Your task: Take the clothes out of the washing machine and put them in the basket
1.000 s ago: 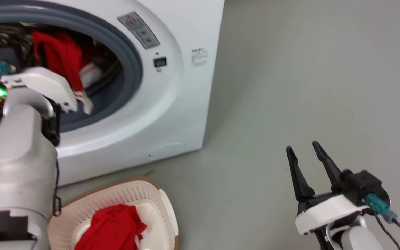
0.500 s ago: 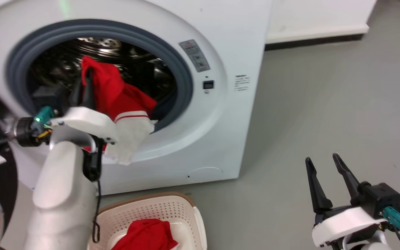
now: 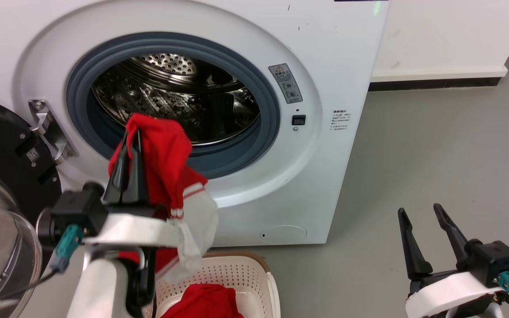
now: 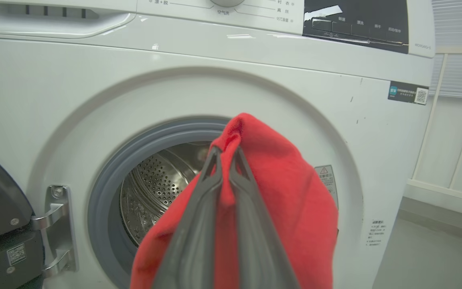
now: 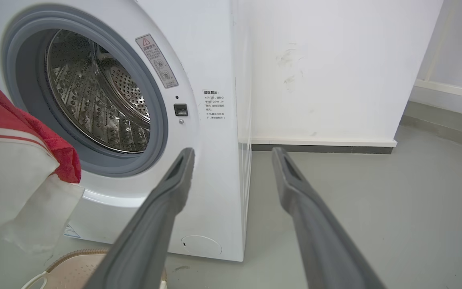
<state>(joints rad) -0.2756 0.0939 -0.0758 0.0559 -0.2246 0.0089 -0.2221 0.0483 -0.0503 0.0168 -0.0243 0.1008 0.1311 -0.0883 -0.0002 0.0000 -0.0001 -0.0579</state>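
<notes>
Left end effector [image 3: 133,134] is pinched shut on a fold of the red garment [image 3: 166,152], fingers pointing up. The cloth drapes over the tips and hangs down the end effector's right side, with the white cuff [image 3: 199,221] lowest. The washing machine [image 3: 334,66] is just beyond the tips, and the garment is out of the drum [image 3: 170,88]. The basket [image 3: 256,271] sits below the wrist with a second red garment [image 3: 206,302] in it. Judging by the drape it's light, limp and not fragile. Any bunched fold works as a grip, but a thin pinch may slip and the trailing cuff could catch the rim. Right end effector [image 3: 418,209] is spread wide, empty, well off to the right.
</notes>
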